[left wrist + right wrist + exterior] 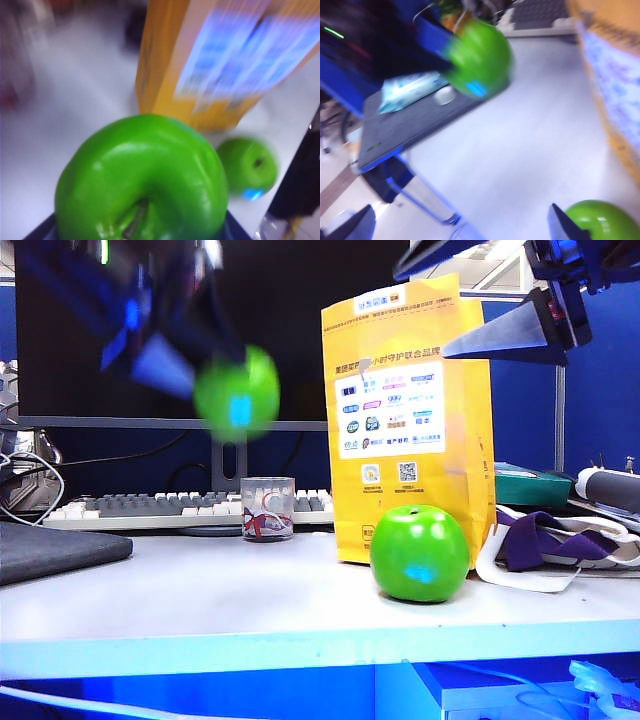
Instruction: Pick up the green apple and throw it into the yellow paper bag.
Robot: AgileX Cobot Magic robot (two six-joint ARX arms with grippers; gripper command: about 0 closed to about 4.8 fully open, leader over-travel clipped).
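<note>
Carrying is underway: green apple (237,392) is clamped in the closed left tool (165,360), lifted above the desk (200,600); right tool (460,222), spread empty, hangs over the yellow paper bag (410,420), whose mouth must be reached next.

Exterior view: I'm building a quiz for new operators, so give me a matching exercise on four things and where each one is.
Things:
1. lifted green apple
2. second green apple
3. yellow paper bag
4. glass cup

Places:
A. in front of the keyboard
B. on the table, at the bag's foot
C. in the shut left gripper, in the air left of the bag
D. upright, with the open right gripper high by its top

Pairs: 1-C, 2-B, 3-D, 4-A
</note>
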